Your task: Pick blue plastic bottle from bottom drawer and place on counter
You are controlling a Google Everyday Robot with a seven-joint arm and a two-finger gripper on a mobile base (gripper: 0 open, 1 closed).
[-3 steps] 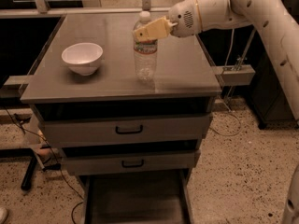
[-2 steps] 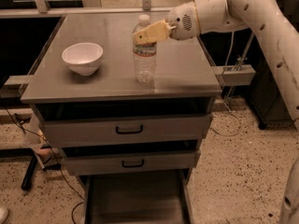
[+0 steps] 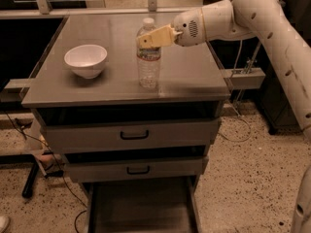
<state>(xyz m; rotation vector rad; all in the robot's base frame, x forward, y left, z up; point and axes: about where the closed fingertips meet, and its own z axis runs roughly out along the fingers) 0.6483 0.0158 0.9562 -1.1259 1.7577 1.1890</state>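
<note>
The blue plastic bottle (image 3: 148,62), clear, ribbed, white-capped and pale-banded, is being held upright on the counter (image 3: 189,76), its shoulder clasped between the closed fingers (image 3: 158,36) of the gripper (image 3: 146,39). The white bowl (image 3: 86,60) is being noted well beyond the fingertips, and the open bottom drawer (image 3: 141,208) far beneath them. Against the earlier frame, bottle and grip are being recorded as practically unchanged.

arm (image 3: 272,28) comes in from upper right, crossing the right edge of the counter (image 3: 189,76), forearm roughly level. gripper (image 3: 145,39) points left, above counter middle, slightly toward back edge.
</note>
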